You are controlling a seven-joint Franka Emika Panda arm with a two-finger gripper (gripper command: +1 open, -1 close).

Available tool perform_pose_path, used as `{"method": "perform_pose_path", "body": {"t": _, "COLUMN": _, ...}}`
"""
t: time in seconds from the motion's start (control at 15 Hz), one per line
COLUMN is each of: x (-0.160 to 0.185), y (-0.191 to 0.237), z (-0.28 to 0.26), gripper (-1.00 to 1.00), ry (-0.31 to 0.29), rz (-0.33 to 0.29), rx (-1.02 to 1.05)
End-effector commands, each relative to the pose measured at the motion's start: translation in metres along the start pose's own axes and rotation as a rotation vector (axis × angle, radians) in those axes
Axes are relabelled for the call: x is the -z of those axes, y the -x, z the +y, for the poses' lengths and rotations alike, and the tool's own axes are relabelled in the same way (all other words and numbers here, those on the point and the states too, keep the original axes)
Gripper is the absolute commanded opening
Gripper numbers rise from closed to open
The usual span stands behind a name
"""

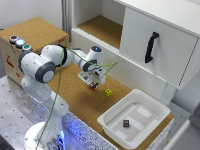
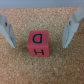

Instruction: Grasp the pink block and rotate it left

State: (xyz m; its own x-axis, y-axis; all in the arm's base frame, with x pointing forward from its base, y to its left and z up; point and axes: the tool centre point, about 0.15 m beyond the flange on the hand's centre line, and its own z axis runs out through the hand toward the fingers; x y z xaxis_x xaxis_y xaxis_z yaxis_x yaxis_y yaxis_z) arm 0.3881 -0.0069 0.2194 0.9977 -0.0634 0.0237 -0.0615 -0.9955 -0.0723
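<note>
Fingers (image 2: pixel 7 31) of the tool (image 2: pixel 40 30) stood apart around the pink block (image 2: pixel 38 44); closing centred, before turning left, seemed best.

Cork tabletop (image 1: pixel 75 100); white cabinet (image 1: pixel 165 45), black handle (image 1: pixel 151 47); perforated metal floor (image 1: pixel 12 110).

The pink block (image 2: pixel 38 43) is a small reddish-pink cube with dark letters printed on its faces: a "D" on the upward face and an "H" on the adjoining face. It rests flat on the cork surface (image 2: pixel 42 70). In the exterior view, the pink block (image 1: pixel 92 85) lies near the yellow cube (image 1: pixel 108 92), toward the exterior view's left of it.
</note>
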Motion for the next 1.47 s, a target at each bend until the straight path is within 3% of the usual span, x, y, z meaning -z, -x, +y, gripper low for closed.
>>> {"method": "perform_pose_path", "body": {"t": 0.0, "x": -0.006, "y": -0.022, "z": 0.003, "gripper": -1.00, "ry": -0.025, "rz": -0.041, "rx": -0.008}}
{"method": "perform_pose_path", "body": {"t": 0.6, "x": 0.000, "y": 0.002, "z": 0.002, "gripper": -1.00, "ry": -0.001, "rz": -0.077, "rx": 0.012}}
{"method": "perform_pose_path", "body": {"t": 0.73, "x": 0.011, "y": 0.009, "z": 0.002, "gripper": -1.00, "ry": -0.018, "rz": -0.058, "rx": 0.014}}
{"method": "perform_pose_path", "body": {"t": 0.93, "x": 0.039, "y": 0.007, "z": -0.013, "gripper": -1.00, "ry": -0.021, "rz": -0.015, "rx": 0.124}}
{"method": "perform_pose_path", "body": {"t": 1.2, "x": 0.060, "y": 0.016, "z": -0.032, "gripper": -1.00, "ry": -0.012, "rz": -0.039, "rx": 0.326}}
{"method": "perform_pose_path", "body": {"t": 1.33, "x": 0.063, "y": 0.020, "z": -0.039, "gripper": -1.00, "ry": -0.035, "rz": -0.076, "rx": 0.458}}
{"method": "perform_pose_path", "body": {"t": 1.4, "x": 0.064, "y": 0.021, "z": -0.044, "gripper": -1.00, "ry": -0.007, "rz": -0.090, "rx": 0.533}}
